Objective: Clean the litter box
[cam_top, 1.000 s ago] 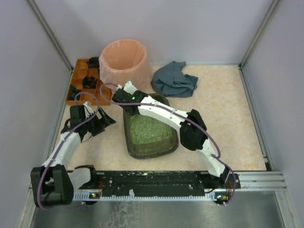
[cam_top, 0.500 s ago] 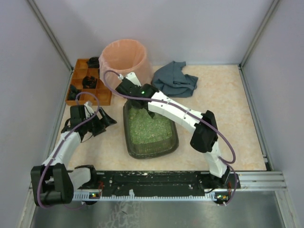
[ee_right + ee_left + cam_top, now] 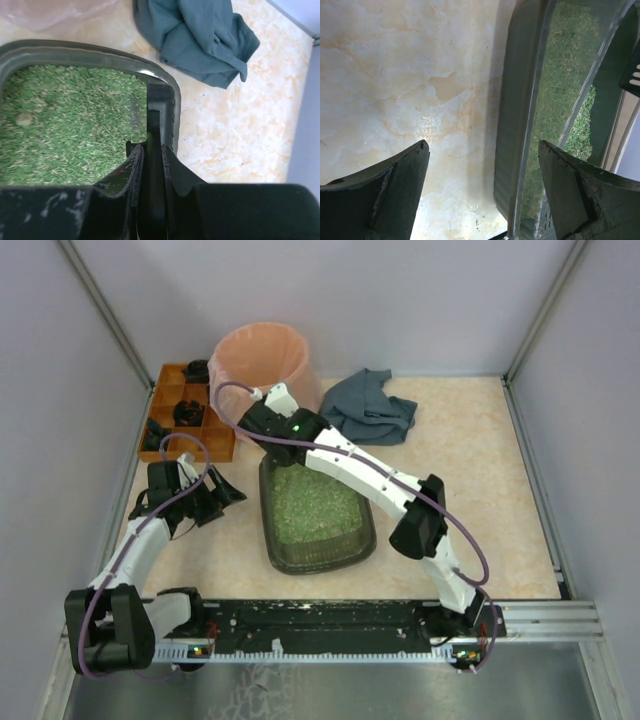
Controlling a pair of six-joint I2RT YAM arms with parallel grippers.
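Here, one litter box point(image 3: 322, 560), one pink-lined bin point(image 3: 262, 380), one orange tray point(image 3: 172, 375) and one blue cloth point(image 3: 368, 408) fill the scene; the box, a shallow dark olive tray of green granules with a single pale clump point(image 3: 22, 118), lies just nearward of the bin. Of two grippers, the right gripper point(image 3: 150, 147), by the bin's near side, clamps a thin dark tool point(image 3: 160, 105), while the left gripper point(image 3: 482, 145), off the bin's near left, hangs with jaws spread wide.

One litter box point(image 3: 316, 564); one scoop point(image 3: 152, 131); one bin point(image 3: 250, 380) (pink-lined); one cloth point(image 3: 368, 408); one orange tray point(image 3: 218, 440); two arms, left point(image 3: 140, 540) and right point(image 3: 370, 475).
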